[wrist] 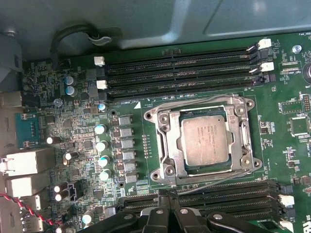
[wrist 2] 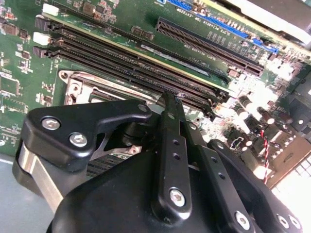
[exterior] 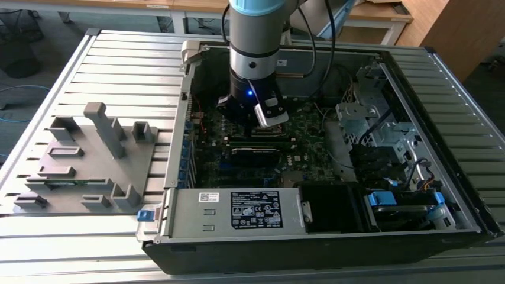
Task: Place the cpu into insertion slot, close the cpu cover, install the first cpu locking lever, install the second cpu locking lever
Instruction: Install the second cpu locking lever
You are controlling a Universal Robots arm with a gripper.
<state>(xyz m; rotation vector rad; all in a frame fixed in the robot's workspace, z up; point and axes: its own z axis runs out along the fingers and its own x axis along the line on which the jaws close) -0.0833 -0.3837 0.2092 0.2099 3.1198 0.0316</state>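
Claw (wrist: 167, 206) beside cpu (wrist: 205, 141) in insertion slot (wrist: 165, 145)

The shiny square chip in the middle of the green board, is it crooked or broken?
No. In the first wrist view the pale silvery square cpu lies flat and straight in the metal-rimmed insertion slot, edges parallel to the rim. No crack or bend shows. The black gripper hangs just beside the socket, over the long black memory slots.
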